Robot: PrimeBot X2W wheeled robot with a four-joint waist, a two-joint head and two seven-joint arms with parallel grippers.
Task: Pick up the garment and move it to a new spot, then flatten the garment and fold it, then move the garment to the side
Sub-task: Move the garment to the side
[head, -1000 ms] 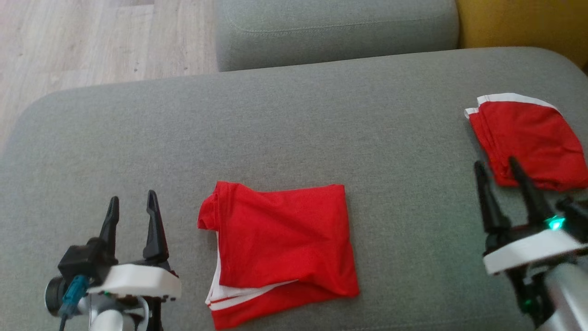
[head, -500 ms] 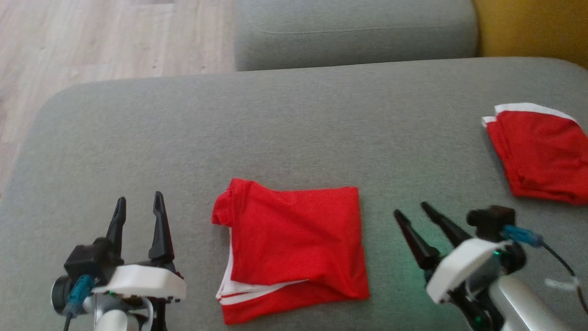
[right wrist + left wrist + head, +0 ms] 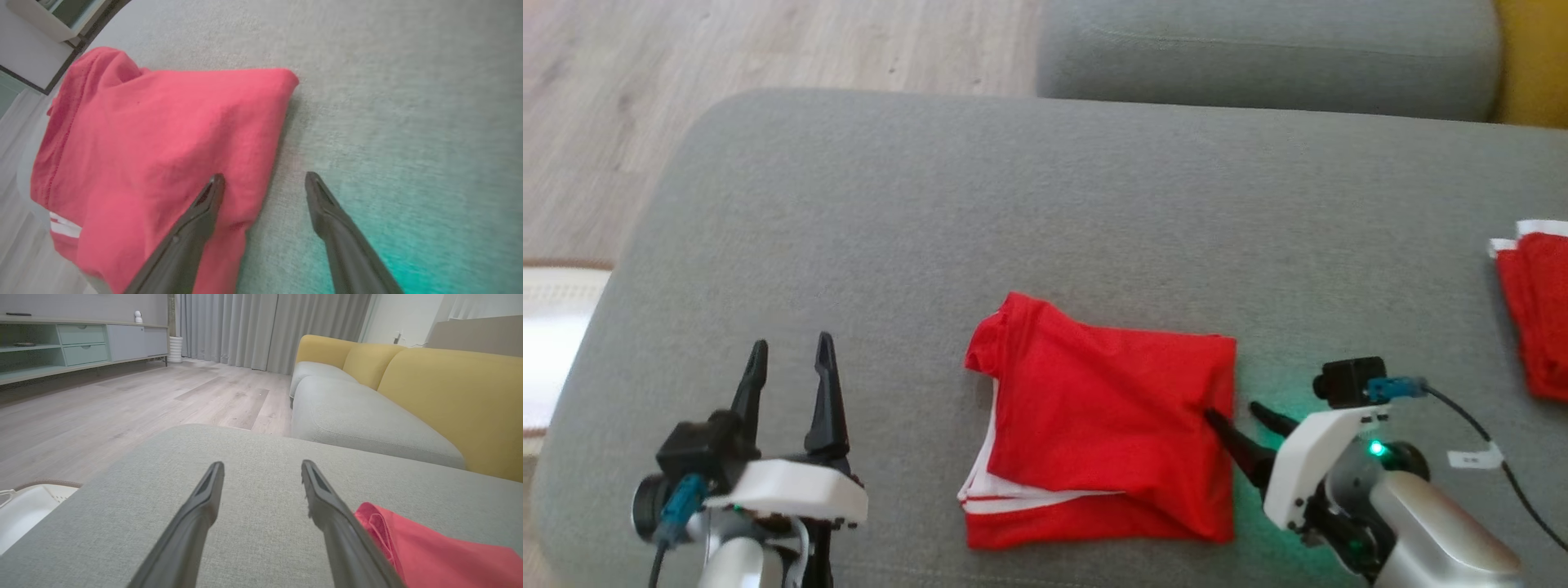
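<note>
A red garment point(image 3: 1107, 433) with white trim lies folded on the grey cushion point(image 3: 1045, 212), near its front edge. My right gripper point(image 3: 1232, 416) is open at the garment's right edge, one finger over the red cloth and the other over bare cushion. The right wrist view shows the garment point(image 3: 155, 155) under the left finger, with the right gripper point(image 3: 264, 179) straddling its edge. My left gripper point(image 3: 791, 359) stands open to the left of the garment, nothing between its fingers. In the left wrist view the left gripper point(image 3: 262, 469) points across bare cushion, the garment point(image 3: 433, 551) at lower right.
A second folded red garment point(image 3: 1535, 314) lies at the cushion's far right. Another grey seat cushion point(image 3: 1266, 57) sits behind, with a yellow backrest point(image 3: 453, 388). Wooden floor point(image 3: 727, 57) lies to the left, and a white basket point(image 3: 28, 510) stands beside the cushion's left end.
The camera has turned left, shifting the whole scene right. My right gripper has swung from the second garment at the far right to the folded garment's right edge. The left gripper has moved a little.
</note>
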